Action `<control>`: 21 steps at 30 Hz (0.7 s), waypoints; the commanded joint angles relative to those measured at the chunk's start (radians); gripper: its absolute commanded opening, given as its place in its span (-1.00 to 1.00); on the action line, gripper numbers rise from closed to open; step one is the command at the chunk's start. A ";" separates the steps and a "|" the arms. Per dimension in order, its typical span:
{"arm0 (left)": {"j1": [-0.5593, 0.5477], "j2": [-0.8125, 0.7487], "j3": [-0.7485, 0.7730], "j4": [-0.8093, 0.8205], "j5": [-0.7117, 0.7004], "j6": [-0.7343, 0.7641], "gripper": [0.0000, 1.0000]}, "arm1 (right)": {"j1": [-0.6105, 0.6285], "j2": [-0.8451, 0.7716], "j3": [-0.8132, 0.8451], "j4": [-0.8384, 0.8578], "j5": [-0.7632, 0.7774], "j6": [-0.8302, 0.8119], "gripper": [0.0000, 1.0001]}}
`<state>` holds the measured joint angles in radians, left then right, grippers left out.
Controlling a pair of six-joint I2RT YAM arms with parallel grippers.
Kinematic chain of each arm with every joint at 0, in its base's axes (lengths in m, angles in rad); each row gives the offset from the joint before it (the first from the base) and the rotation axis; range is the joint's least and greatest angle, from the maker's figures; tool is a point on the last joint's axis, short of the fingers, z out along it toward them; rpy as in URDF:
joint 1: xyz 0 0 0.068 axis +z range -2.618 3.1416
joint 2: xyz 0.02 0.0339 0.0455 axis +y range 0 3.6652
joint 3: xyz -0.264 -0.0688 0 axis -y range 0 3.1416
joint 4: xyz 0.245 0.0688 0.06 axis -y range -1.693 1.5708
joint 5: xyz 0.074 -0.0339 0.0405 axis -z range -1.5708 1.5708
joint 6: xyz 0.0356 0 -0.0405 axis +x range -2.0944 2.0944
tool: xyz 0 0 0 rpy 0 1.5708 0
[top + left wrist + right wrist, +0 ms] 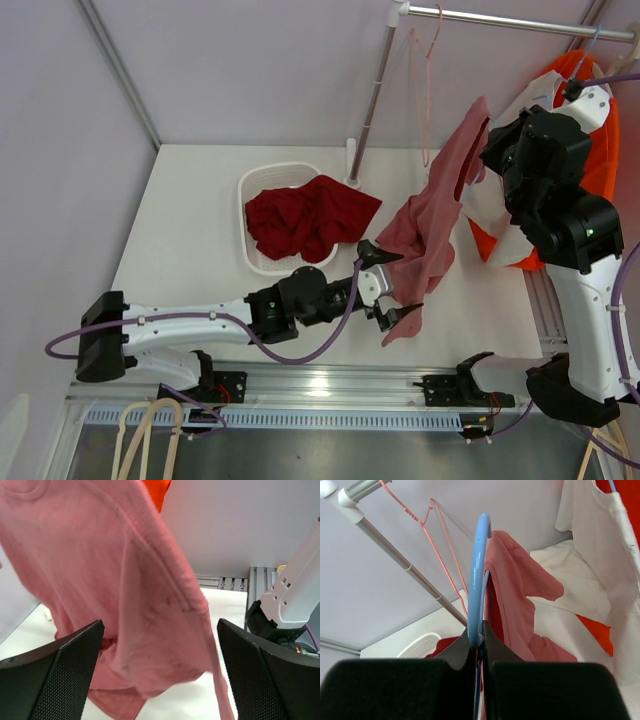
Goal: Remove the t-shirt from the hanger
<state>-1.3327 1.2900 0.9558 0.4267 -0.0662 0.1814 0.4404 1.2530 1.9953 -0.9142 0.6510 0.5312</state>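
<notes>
Close to the near edge of the table, the left gripper stood released, its two mesh-faced fingers spread wide with the lower part of the pink t-shirt hanging loose between them. Whether either finger touched the cloth could not be told. The shirt's hem hung in the air above the tabletop just beside that gripper, and from there the fabric rose slantwise to the right, up toward the raised right arm.

Higher up, the right gripper was clenched on the blue hanger, its jaws pinched against the thin hook, which curved upward out of them. The t-shirt was on that hanger, draped over the side just right of the hook in the wrist view.

Farther back on the table sat a white basket holding a dark red garment, part of it spilling over the right rim. Behind it stood the rack pole, with a pink wire hanger on the top rail, and at the far right hung an orange garment and a white garment
</notes>
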 commanded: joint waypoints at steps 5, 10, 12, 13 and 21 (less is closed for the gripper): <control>-0.013 0.075 0.096 0.054 0.023 -0.046 0.64 | 0.040 -0.003 -0.015 0.080 0.062 0.009 -1.00; -0.016 0.074 0.118 0.014 -0.130 -0.071 -0.99 | 0.052 -0.004 -0.010 0.081 0.062 -0.005 -1.00; -0.025 0.057 0.106 0.024 -0.155 -0.050 -0.99 | 0.054 -0.003 -0.013 0.081 0.065 -0.007 -1.00; -0.032 0.036 0.104 0.017 -0.162 -0.036 -0.99 | 0.054 -0.003 -0.019 0.081 0.070 -0.010 -1.00; -0.288 -0.101 0.037 -0.029 -0.380 0.129 -0.99 | -0.058 0.072 -0.009 0.132 0.085 -0.092 -1.00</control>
<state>-1.5257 1.2728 1.0191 0.3565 -0.3435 0.2420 0.4404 1.2896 1.9568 -0.8722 0.7181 0.4725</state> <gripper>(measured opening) 0.017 0.036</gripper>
